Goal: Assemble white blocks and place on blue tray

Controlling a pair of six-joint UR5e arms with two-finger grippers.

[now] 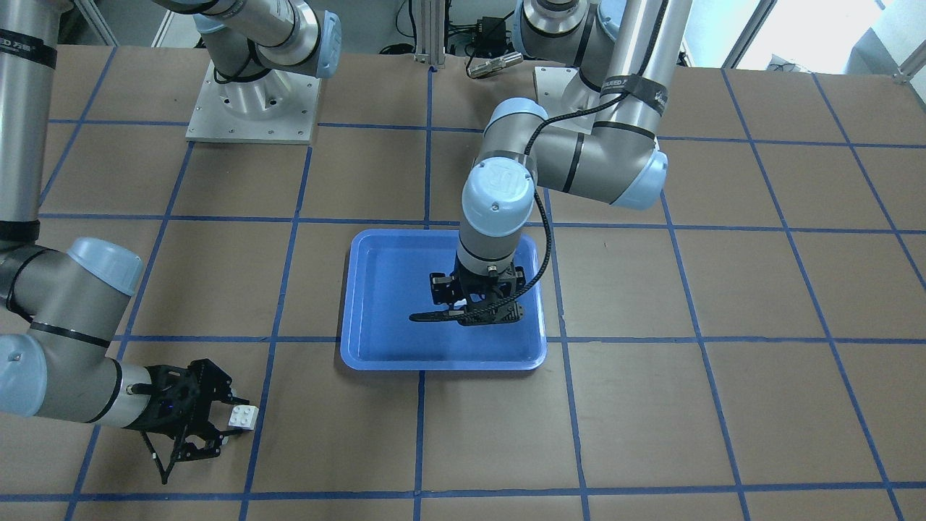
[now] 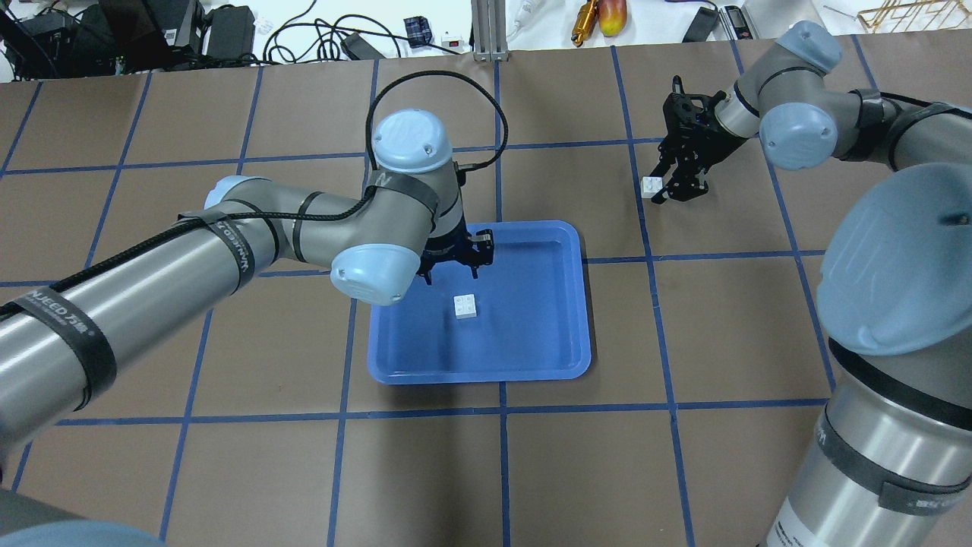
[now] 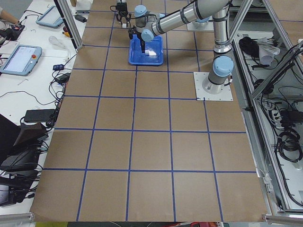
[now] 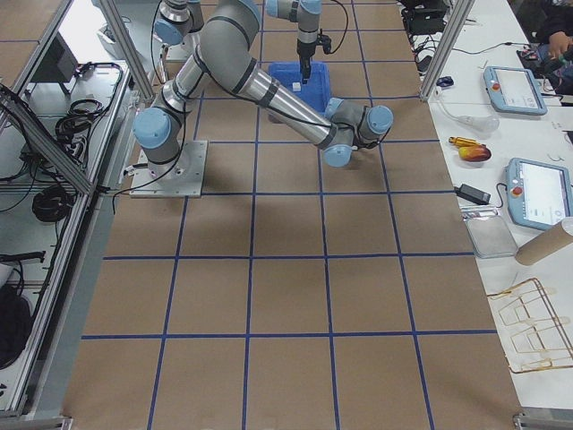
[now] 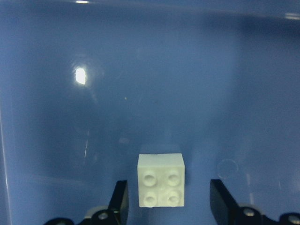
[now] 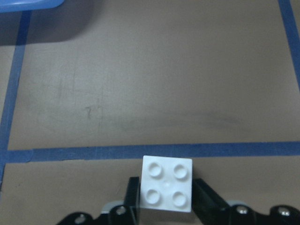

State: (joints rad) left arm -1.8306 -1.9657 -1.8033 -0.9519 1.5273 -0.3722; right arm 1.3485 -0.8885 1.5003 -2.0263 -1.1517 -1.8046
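Observation:
One white block (image 2: 465, 305) lies studs up on the floor of the blue tray (image 2: 531, 357). My left gripper (image 2: 456, 266) hangs over the tray, open. In the left wrist view the block (image 5: 160, 180) sits between its spread fingers (image 5: 119, 201), touching neither. My right gripper (image 2: 661, 190) is out over the brown table, away from the tray, closing on the second white block (image 2: 651, 186). In the right wrist view this block (image 6: 167, 183) is between the fingers, studs up. It also shows in the front view (image 1: 243, 417), while the tray (image 1: 376, 347) lies mid-table.
The table is brown with a blue tape grid. The right arm's base plate (image 1: 253, 101) stands at the robot's side of the table. Cables and tools (image 2: 592, 15) lie beyond the far edge. A tray corner (image 6: 28, 4) shows in the right wrist view.

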